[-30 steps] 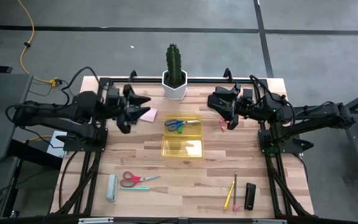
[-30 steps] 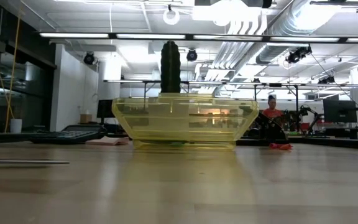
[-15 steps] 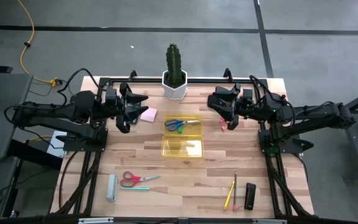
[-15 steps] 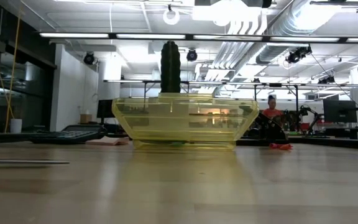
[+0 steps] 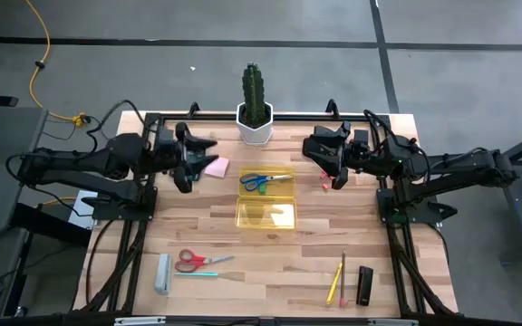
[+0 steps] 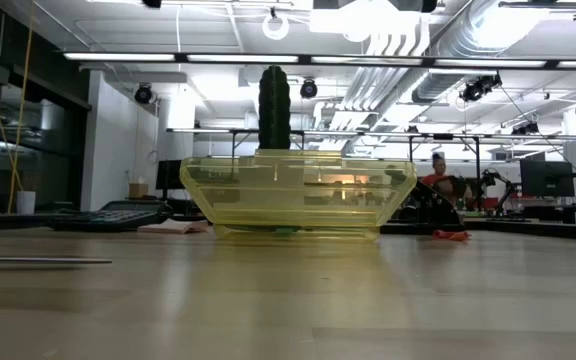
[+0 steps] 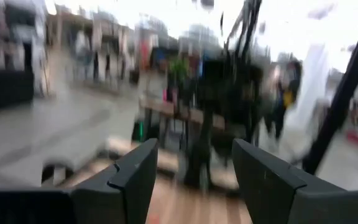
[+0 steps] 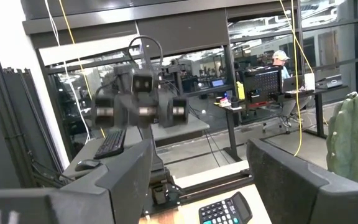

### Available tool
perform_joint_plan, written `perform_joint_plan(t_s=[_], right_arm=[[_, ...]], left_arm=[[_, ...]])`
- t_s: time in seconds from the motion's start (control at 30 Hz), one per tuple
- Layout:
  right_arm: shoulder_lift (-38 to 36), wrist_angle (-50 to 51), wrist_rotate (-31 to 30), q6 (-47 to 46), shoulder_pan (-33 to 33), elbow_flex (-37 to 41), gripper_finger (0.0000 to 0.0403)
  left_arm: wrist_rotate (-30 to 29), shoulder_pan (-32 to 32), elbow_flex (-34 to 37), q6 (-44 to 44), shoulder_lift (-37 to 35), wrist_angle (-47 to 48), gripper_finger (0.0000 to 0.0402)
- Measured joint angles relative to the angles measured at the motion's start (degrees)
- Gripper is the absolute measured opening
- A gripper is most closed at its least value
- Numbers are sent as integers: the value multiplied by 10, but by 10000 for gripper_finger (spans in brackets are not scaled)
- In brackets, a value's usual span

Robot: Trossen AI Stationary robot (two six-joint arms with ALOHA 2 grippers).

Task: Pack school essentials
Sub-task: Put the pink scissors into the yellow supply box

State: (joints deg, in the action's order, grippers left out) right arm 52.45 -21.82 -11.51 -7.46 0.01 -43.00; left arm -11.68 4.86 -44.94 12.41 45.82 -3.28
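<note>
Left gripper [image 5: 198, 156] sits at upper left of the high view, above the table [image 5: 279, 263], just left of the pink sticky-note pad [image 5: 215, 167]. Its fingers [image 7: 135, 177] are spread apart in the left wrist view, nothing between them. Right gripper [image 5: 320, 156] is at upper right of the high view, near the far table edge, fingers [image 8: 126, 180] also spread wide with nothing held.

Yellow clear tray [image 5: 266, 199] lies at centre of the high view, two compartments. Blue-handled scissors [image 5: 261, 180] rest in the upper compartment; the lower one looks bare. In the low view the tray fills mid-frame with the cactus [image 6: 275, 106] rising behind it.

Red-handled scissors [image 5: 195, 261] lie at lower left, beside the light-blue pen [image 5: 202, 273] just below them and the grey block [image 5: 162, 273] to their left. Yellow pencil [image 5: 333, 282] and brown pencil [image 5: 342, 276] lie close together at lower right, with a black oblong item [image 5: 364, 284] just right of them. Small red piece [image 5: 323, 186] sits on the table right of the tray, below the right gripper. Cactus in white pot at top centre. A black calculator [image 8: 224, 211] shows in the right wrist view. A person [image 6: 438, 172] is in the room beyond the table in the low view.
</note>
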Motion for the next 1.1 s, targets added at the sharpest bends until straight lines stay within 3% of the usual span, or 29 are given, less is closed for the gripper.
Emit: perform_joint_plan(t_s=[0.27,0.37,0.57,0.7,0.83,1.1], right_arm=[[0,3,0,0,0,0,254],[0,5,0,0,0,0,254],[0,19,0,0,0,0,254],[0,28,0,-1,0,0,254],[0,28,0,0,0,0,254],[0,29,0,0,0,0,254]], left_arm=[[93,-71,-14,153,34,400,185],[112,-122,14,204,59,480,180],[132,-246,89,261,107,453,177],[105,-307,119,275,151,416,179],[84,-342,127,286,201,385,179],[97,-377,127,285,276,319,177]])
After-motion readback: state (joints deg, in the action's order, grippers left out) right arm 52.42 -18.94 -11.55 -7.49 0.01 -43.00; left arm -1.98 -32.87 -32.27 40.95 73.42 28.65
